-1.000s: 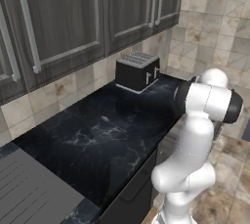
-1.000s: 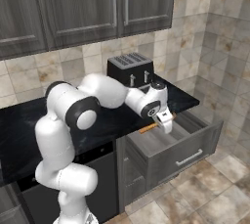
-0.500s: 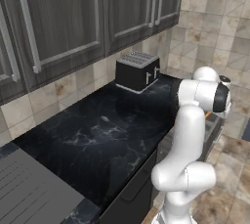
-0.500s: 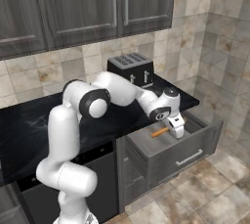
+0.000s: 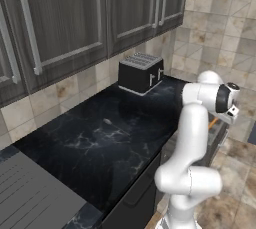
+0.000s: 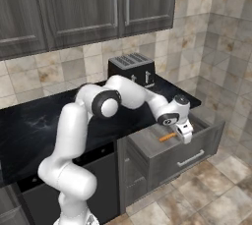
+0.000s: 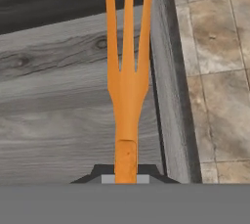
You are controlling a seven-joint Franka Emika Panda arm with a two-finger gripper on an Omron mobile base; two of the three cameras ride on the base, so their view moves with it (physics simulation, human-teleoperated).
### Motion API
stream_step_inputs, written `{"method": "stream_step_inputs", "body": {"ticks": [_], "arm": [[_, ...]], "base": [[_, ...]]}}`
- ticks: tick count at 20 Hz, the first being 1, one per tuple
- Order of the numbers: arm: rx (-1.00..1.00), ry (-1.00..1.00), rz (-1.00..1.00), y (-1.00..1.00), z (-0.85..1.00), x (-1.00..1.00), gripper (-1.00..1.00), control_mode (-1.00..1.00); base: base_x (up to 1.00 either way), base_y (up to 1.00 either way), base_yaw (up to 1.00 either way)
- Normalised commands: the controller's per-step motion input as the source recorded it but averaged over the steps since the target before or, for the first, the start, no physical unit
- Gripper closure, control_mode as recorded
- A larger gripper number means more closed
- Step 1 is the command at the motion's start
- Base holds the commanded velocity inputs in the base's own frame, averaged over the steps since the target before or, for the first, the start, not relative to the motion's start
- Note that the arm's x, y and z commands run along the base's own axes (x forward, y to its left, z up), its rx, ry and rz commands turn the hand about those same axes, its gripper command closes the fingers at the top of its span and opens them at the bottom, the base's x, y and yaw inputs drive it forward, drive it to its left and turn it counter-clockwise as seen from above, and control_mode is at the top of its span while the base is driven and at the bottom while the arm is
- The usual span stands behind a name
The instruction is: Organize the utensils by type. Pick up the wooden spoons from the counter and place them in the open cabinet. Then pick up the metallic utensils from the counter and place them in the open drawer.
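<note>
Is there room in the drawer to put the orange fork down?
Yes. The open drawer's grey wooden floor looks bare beneath the orange fork, from its side wall back toward the counter. The claw holds the fork above it. The toaster takes the counter's back corner.

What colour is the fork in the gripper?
Orange; the fork shows best in the hand view, over the grey drawer.

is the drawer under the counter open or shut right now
Open. The drawer is pulled out from the cabinet front, its grey wooden floor exposed, and the orange fork hangs over it.
</note>
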Motion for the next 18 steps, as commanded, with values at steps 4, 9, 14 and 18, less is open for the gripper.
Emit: {"method": "stream_step_inputs", "body": {"ticks": [4,9,14,18], "arm": [[0.06,-0.05,0.0,-0.12,-0.33,0.0,1.0,-1.0],[0.06,-0.05,0.0,-0.1,-0.27,0.0,1.0,-1.0],[0.04,-0.04,0.0,-0.14,-0.23,0.0,1.0,-1.0],[0.01,-0.02,0.0,-0.16,-0.21,0.0,1.0,-1.0]], "base": [[0.0,0.0,0.0],[0.0,0.0,0.0],[0.0,0.0,0.0],[0.0,0.0,0.0]]}}
